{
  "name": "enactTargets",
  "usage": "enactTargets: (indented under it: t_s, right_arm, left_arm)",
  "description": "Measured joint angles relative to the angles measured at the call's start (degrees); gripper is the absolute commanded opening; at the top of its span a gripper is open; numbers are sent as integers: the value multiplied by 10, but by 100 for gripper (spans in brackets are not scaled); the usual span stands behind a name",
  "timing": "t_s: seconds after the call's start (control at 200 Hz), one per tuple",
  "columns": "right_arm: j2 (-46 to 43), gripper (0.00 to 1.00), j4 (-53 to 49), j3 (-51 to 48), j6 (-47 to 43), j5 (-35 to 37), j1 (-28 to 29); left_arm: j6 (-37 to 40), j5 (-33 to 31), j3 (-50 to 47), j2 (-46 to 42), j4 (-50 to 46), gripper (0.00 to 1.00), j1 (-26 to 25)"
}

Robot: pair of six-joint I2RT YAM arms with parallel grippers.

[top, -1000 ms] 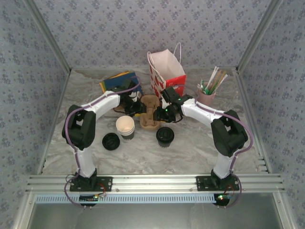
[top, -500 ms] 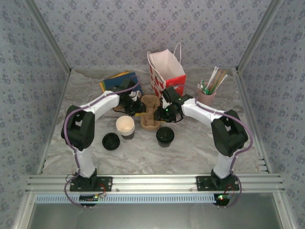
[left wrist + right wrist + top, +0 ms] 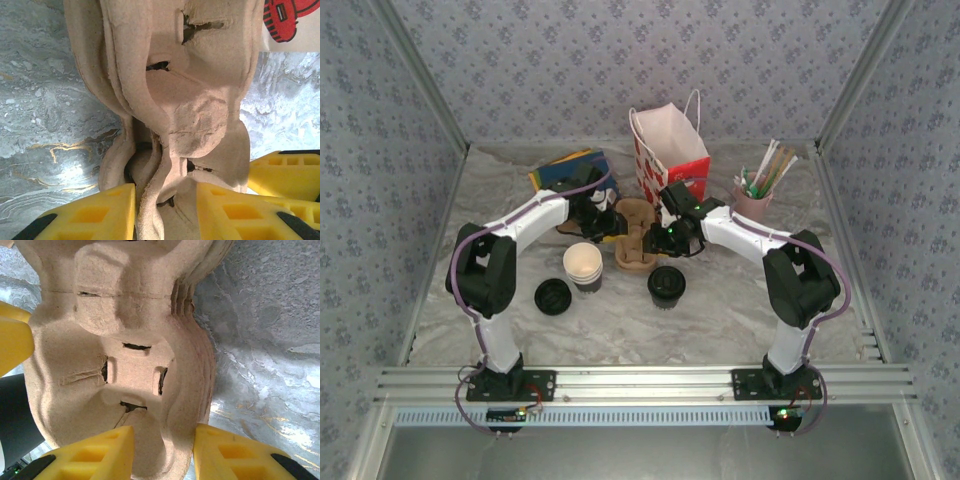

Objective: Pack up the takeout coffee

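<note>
A: Takeout coffee (image 3: 666,284)?
B: Stood lidded on the worktop (image 3: 730,315), just in front of the pulp carrier (image 3: 635,250), clear of both claws and nearer the right one.
A: Claws?
B: Left claw (image 3: 165,212) was part open astride the carrier's rim. Right claw (image 3: 163,455) was also part open astride the opposite rim.
A: Writing?
B: Red print on the white bag (image 3: 672,160) behind, too small to read.

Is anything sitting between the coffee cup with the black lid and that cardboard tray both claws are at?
Nothing visible does. The lidded cup stands just in front of the cardboard tray, bare table between them. The left claw and right claw are part open around the tray's opposite edges.
</note>
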Motion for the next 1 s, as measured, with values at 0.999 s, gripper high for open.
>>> enactTargets:
  t_s: [0.999]
  right_arm:
    - [1,36,-7,0,-2,-1,-1]
  left_arm:
    - [-9,48,-4,2,16,38,8]
